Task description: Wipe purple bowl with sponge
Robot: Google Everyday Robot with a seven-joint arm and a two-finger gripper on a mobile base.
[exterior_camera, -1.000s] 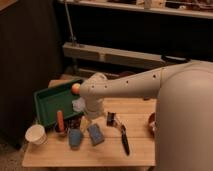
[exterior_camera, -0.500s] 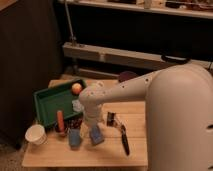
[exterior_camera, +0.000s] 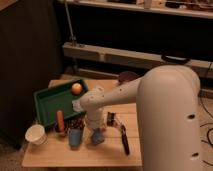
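Arm's swinging fwd and lower vs. earlier frame; end effector (exterior_camera: 93,125) is hovering right over sponge (exterior_camera: 97,136), fingers apart, gripping nothing. Sponge's lying on bench (exterior_camera: 55,156) btwn blue cup (exterior_camera: 75,138) and brush (exterior_camera: 123,142); purple bowl (exterior_camera: 128,76) is sitting at far edge. Grasp's prob. coming next.

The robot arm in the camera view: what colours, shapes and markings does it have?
The arm is off-white: thick rounded segments and a bulky smooth upper housing with a few small dark dots. No loose cables show. The gripper, pale too, is at the arm's low end, by the blue sponge on the table.
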